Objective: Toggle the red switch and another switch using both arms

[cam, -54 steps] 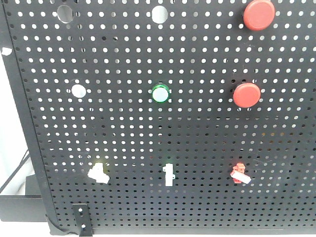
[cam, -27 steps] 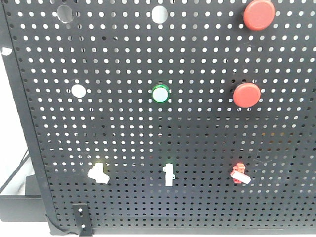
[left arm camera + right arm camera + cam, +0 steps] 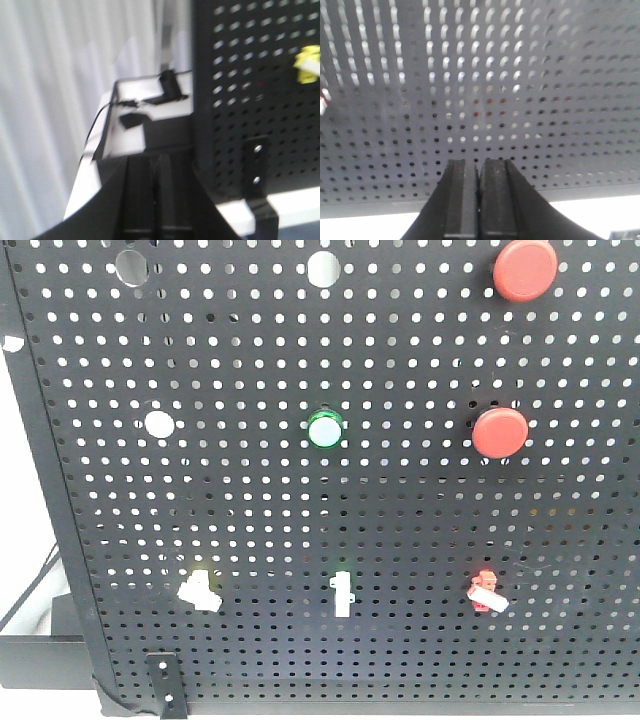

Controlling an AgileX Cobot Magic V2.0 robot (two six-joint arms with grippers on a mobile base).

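As neither arm appeared in the front view, both flips were judged not yet made, and the task stood at the approach stage. The red switch (image 3: pixel 485 592) sat at the lower right of the black pegboard (image 3: pixel 420 350), its white lever slanting down to the right. The yellow switch (image 3: pixel 198 590) sat at the lower left on the same row, with a white switch (image 3: pixel 341 594) between them. Nothing touched any of the three.

In the left wrist view, the left gripper (image 3: pixel 156 165) rose from the bottom centre of the frame beside the board's left edge. Its fingers looked pressed together and held nothing, though blur made the seam hard to read. The yellow switch (image 3: pixel 306 64) lay at the upper right of that frame, well apart from the fingertips.

In the right wrist view, the right gripper (image 3: pixel 479 167) faced the perforated board from the bottom centre, fingers pressed flat against each other, empty and clear of the board. A red-and-white speck at the far left edge was probably the red switch (image 3: pixel 324 102), off to the side of the fingertips. Both grippers had yet to be lined up on their levers.
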